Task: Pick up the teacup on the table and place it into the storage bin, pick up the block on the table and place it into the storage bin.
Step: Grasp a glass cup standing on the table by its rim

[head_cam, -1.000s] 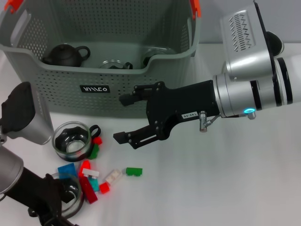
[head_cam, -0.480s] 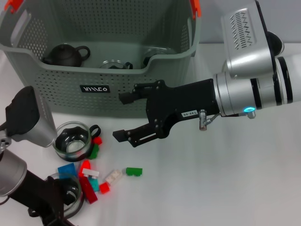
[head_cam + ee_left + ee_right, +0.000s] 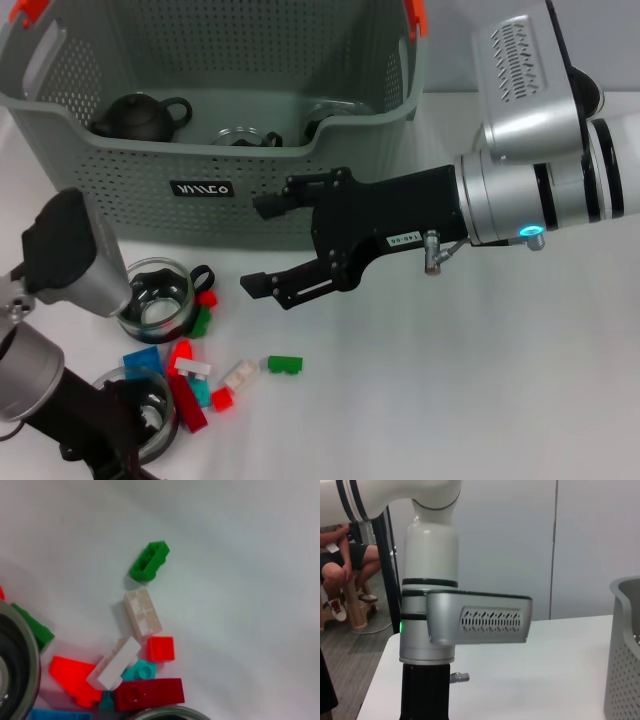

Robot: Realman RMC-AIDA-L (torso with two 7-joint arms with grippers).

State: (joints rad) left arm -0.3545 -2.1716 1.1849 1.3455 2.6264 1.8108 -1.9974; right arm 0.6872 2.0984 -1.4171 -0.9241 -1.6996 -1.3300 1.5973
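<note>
A glass teacup [image 3: 155, 297] with a black handle stands on the table in front of the storage bin [image 3: 220, 190], partly covered by my left arm's grey link. A second glass cup [image 3: 155, 405] sits lower down against my left gripper [image 3: 112, 440]; its rim [image 3: 160, 713] also shows in the left wrist view. Loose blocks lie between them: green [image 3: 285, 364] [image 3: 149, 561], white [image 3: 240, 374] [image 3: 142, 612], red [image 3: 221, 399] [image 3: 160, 648] and dark red [image 3: 188, 400] [image 3: 149, 694]. My right gripper [image 3: 258, 247] hangs open and empty by the bin's front wall.
Inside the bin lie a dark teapot [image 3: 140, 116] and glass ware [image 3: 245, 137]. A blue block [image 3: 140, 358] and more red and green blocks [image 3: 203, 310] crowd beside the teacup. Bare white table [image 3: 450, 390] spreads to the right.
My left arm's grey link has swung right and down, now overlapping the teacup's rim. The right gripper has barely moved and stays open.
</note>
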